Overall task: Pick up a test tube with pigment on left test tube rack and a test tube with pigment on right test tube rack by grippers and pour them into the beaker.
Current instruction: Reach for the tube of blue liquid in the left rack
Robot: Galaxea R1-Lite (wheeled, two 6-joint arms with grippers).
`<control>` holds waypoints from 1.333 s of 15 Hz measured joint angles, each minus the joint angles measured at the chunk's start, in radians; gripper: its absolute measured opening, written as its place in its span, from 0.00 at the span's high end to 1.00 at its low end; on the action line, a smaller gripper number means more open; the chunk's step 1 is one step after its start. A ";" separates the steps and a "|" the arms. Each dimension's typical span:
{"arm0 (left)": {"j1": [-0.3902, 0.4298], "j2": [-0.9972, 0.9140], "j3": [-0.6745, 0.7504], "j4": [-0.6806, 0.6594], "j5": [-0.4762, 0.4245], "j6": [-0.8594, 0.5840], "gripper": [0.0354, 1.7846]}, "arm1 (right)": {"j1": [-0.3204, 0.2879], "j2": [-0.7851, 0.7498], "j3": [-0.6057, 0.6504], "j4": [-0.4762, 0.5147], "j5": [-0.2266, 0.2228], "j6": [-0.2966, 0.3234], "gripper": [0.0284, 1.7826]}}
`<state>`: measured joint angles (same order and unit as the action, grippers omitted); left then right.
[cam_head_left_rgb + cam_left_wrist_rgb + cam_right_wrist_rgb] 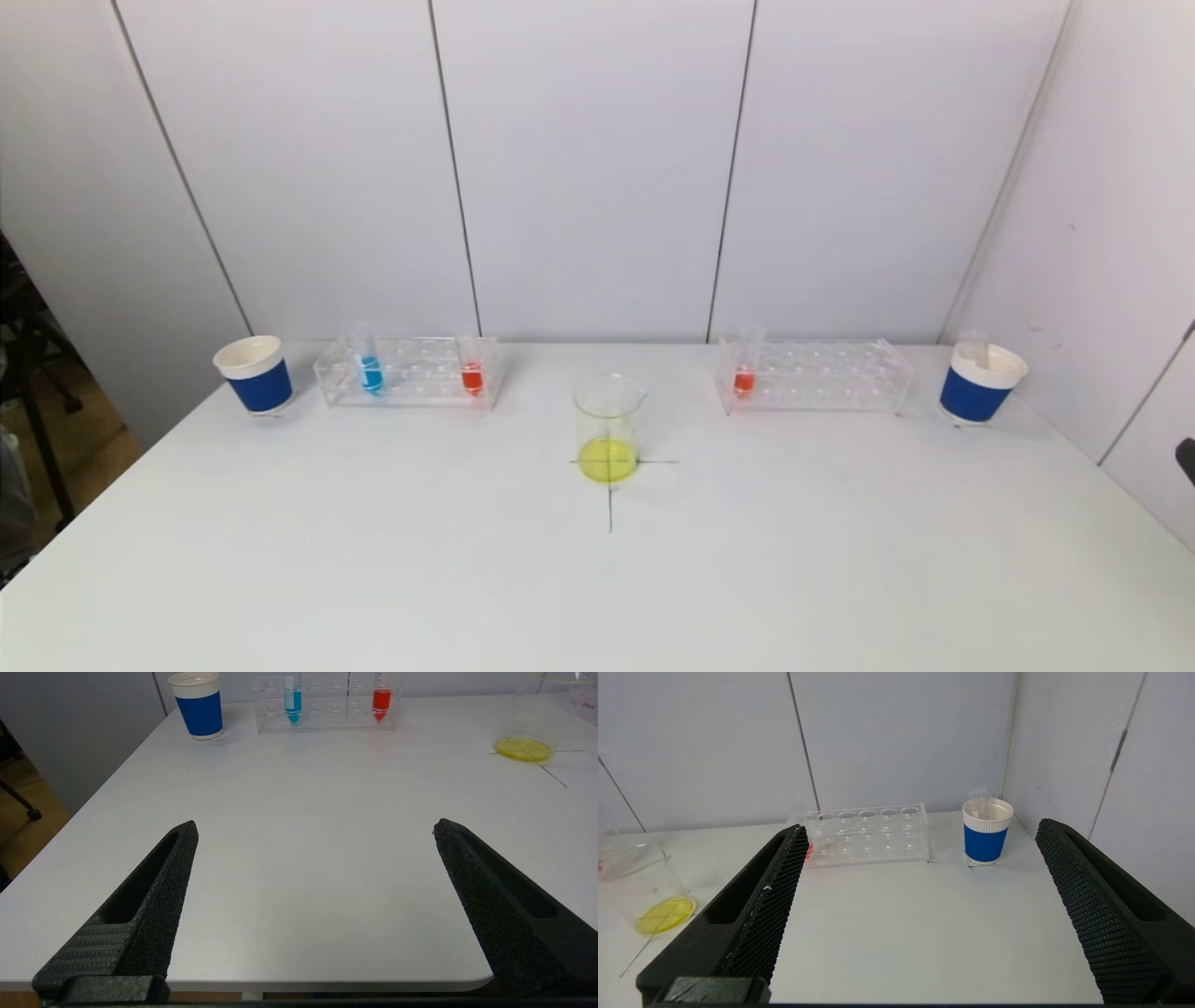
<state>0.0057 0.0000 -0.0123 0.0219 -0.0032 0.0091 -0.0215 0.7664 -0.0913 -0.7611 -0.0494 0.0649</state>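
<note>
You had the white table (373,579) laid out, with one empty tube already in the right cup. The left test tube rack (411,371) held a blue tube (371,371) and a red tube (472,375); the right test tube rack (814,375) held one red-filled tube (744,377). Between them stood the beaker (609,429), yellow liquid at its bottom. Left gripper (315,828) and right gripper (920,826) both stood spread wide, holding nothing, back near the table's front edge. Next, I judge, you needed each to reach its rack.
</note>
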 joint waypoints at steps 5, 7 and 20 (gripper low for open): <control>0.000 0.000 0.000 0.000 0.000 0.000 0.01 | 0.005 -0.325 -0.008 0.346 0.009 -0.034 0.01; 0.000 0.000 0.000 0.000 0.000 0.000 0.01 | 0.011 -0.446 -0.004 0.457 0.011 -0.062 0.01; 0.000 0.000 0.000 0.000 0.000 0.000 0.01 | 0.017 -0.766 0.091 0.653 0.028 -0.238 0.01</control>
<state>0.0053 0.0000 -0.0123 0.0215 -0.0032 0.0091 -0.0047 0.0009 0.0000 -0.1077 -0.0215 -0.1732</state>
